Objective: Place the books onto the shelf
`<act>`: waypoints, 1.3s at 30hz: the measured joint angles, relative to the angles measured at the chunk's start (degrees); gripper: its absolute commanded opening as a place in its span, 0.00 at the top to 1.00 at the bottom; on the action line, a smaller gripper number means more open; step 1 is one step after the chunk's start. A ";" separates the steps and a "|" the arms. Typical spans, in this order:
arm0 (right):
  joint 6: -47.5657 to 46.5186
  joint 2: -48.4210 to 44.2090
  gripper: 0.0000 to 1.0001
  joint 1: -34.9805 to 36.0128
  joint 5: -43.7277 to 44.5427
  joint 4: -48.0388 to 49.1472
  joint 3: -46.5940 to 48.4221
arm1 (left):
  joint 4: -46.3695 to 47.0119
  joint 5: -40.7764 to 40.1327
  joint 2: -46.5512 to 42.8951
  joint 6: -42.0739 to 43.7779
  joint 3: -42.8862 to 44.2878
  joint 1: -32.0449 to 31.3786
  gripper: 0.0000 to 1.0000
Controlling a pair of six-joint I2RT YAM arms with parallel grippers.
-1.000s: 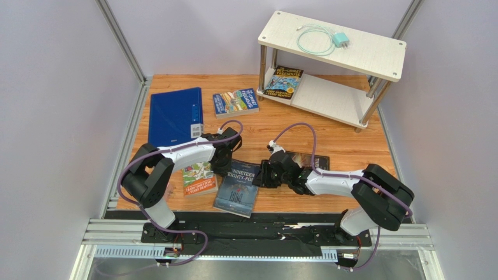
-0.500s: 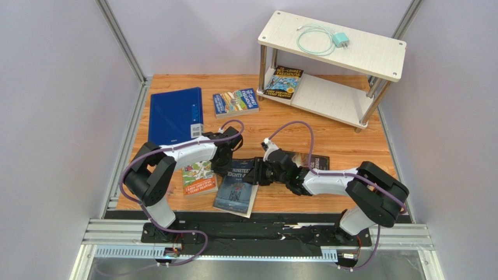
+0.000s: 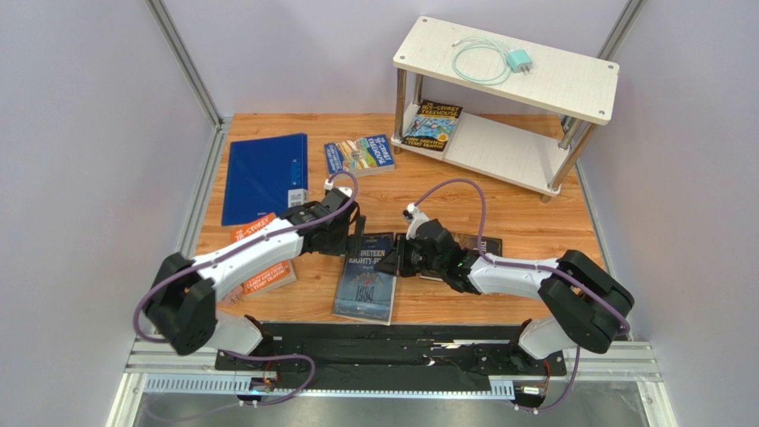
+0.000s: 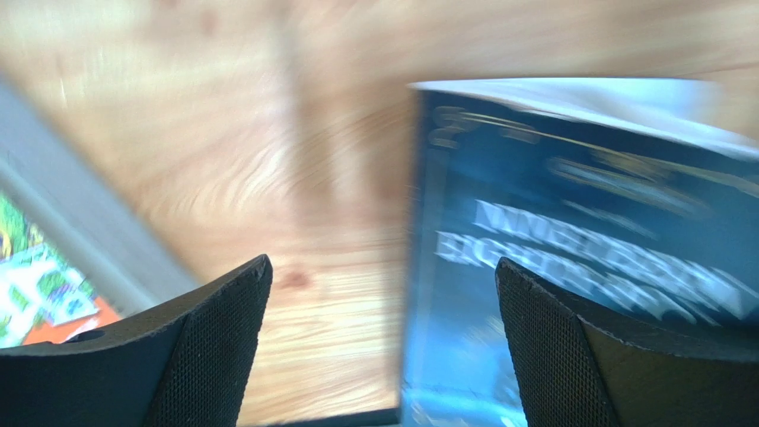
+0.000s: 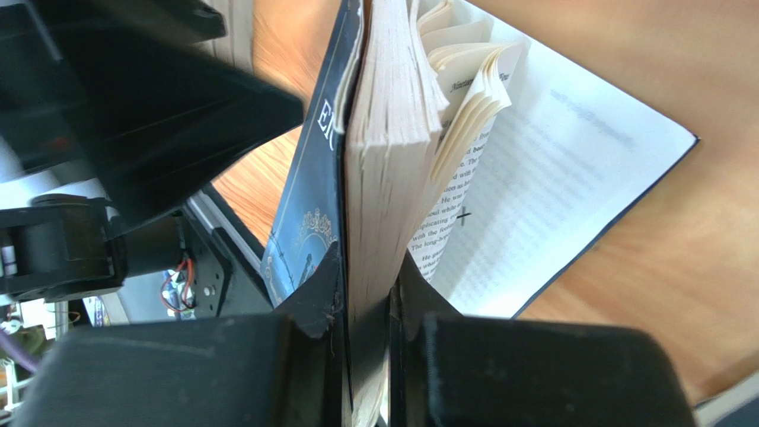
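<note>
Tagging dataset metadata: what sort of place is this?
Most likely a lab robot test cell, not a home: left arm and right arm mounted on an aluminium rail, plain grey panels walling the tabletop, staged props like the small shelf and books.

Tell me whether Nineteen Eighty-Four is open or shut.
Open: right fingers pinch the book by cover and front pages; remaining pages fan out.

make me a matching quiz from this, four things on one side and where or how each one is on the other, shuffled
1 charger
2 blue folder
3 Nineteen Eighty-Four
4 left gripper

a jaws open
b flat on the table, far left
c on the shelf's top board
d clamped by the right gripper

Pairs: 1-c, 2-b, 3-d, 4-a
</note>
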 measured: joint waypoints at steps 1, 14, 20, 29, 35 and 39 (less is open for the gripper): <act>-0.74 -0.61 1.00 -0.85 -1.05 0.11 0.00 | 1.18 0.46 -2.62 0.33 -0.02 -0.39 0.00; -6.49 -14.10 1.00 -15.52 -19.54 1.44 1.09 | 18.34 15.74 -17.09 5.64 -4.55 0.24 0.00; -6.91 -15.50 1.00 -16.87 -25.29 1.36 3.56 | 25.99 24.15 -18.36 5.60 -6.12 0.46 0.04; -6.91 -18.36 0.98 -19.96 -29.24 1.11 4.00 | 35.85 29.79 -21.79 4.28 -11.13 1.49 1.00; -7.02 -18.38 0.49 -21.20 -27.21 -0.96 5.38 | 39.15 31.15 -22.32 2.60 -11.21 2.08 1.00; -8.37 -18.93 0.22 -20.65 -24.59 -4.20 6.01 | 38.36 31.98 -21.00 2.80 -10.36 1.51 1.00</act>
